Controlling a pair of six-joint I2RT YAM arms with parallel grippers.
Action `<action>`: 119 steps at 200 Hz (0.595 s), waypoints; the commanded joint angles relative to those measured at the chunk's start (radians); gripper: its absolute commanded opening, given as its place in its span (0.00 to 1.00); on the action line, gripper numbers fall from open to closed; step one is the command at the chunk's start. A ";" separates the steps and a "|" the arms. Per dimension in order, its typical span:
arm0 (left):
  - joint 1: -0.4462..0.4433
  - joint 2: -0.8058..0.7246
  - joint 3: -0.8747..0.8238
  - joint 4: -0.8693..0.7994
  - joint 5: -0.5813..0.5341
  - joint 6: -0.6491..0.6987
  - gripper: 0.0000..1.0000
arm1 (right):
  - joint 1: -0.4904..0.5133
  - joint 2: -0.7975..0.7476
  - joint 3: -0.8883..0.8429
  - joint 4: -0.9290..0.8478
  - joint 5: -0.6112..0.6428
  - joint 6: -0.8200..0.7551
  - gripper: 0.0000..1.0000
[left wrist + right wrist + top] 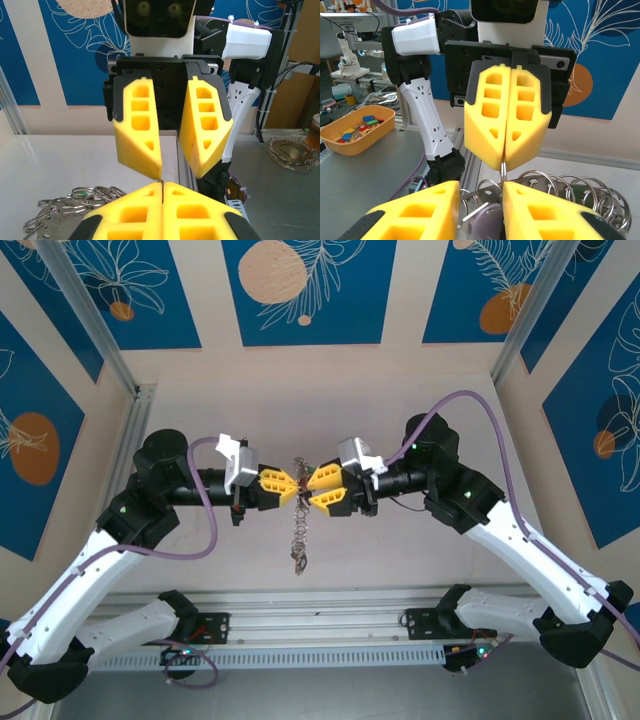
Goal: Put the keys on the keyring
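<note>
Yellow fingers (pixel 270 485) meet nose to nose over the counter (pixel 420 560). From above, both arms reach in with elbows out and forearms level. The left pincer (pixel 291 487) and right pincer (pixel 310 490) are almost tip to tip, and a chain of steel rings (pixel 299 535) runs from between them back toward the arm bases.

That high view hides the grip, which the wrist cameras show. From the left wrist, the left pincer is pressed shut on a thin grey wire of the keyring (pixel 162 185). The right pincer facing it has its fingers apart, with nothing visibly clamped between the tips.

From the right wrist, the same wire comes out just under the closed left tips. A pale lilac key (pixel 487 225) sits in the gap between the right pincer's spread fingers; whether they touch it I cannot tell. Well off to that pincer's side, at the left of its camera's view, an orange tray (pixel 375 131) holds coloured keys (pixel 357 127).
</note>
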 commanded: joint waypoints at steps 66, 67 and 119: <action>-0.008 -0.009 0.007 0.062 0.039 -0.007 0.00 | 0.018 0.043 -0.021 0.079 -0.011 0.014 0.27; -0.008 -0.009 0.007 0.062 0.039 -0.007 0.00 | 0.018 0.043 -0.021 0.079 -0.011 0.013 0.27; -0.007 -0.006 0.008 0.054 0.012 -0.001 0.00 | 0.018 0.035 -0.008 0.020 0.017 -0.036 0.00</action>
